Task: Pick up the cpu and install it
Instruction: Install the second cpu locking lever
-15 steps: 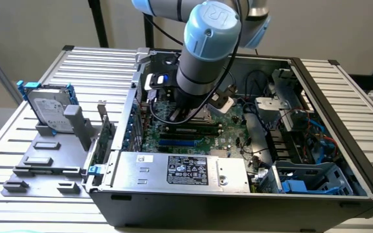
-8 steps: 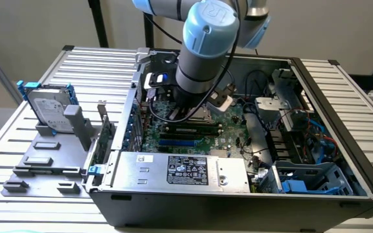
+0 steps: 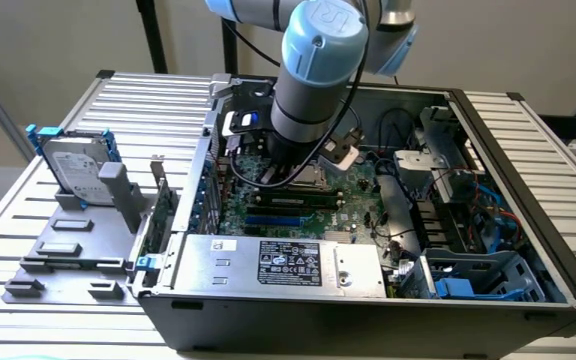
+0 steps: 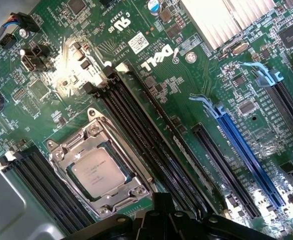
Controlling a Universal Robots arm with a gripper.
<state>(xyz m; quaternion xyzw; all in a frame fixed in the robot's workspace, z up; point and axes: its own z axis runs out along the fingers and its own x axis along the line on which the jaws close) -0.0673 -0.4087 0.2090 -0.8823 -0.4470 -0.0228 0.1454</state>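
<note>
1. Silver-grey metal forms the top of the cpu (image 4: 97, 172), a small flat square chip with a thin paler rim; it is seen lying in the steel-framed socket (image 4: 99, 170) on the green motherboard (image 4: 151, 75), so it appears already seated.
2. The chip is judged light, stiff and fragile; its smooth lid is probably slippery, and it would best be held by its opposite edges, never by the underside.
3. Black memory slots (image 4: 131, 120) run just beside the socket, and blue expansion slots (image 4: 241, 150) lie further off across the board, near a finned silver heatsink (image 4: 226, 20).
4. The black gripper (image 4: 174, 220) hangs just above the board beside the socket; its fingers are pressed together on nothing, and the chip is not touched.
5. In the exterior view, the grey and pale-blue arm (image 3: 313, 67) is seen reaching down into the open black computer case (image 3: 368, 315), over the socket region.
6. A silver box with a black label (image 3: 283, 262) sits at the near side of the case.
7. On the slatted metal table (image 3: 148, 90), at the exterior view's left, a silver rectangular hard drive with a blue-edged frame (image 3: 73, 169) stands in a grey plastic holder (image 3: 78, 247).
</note>
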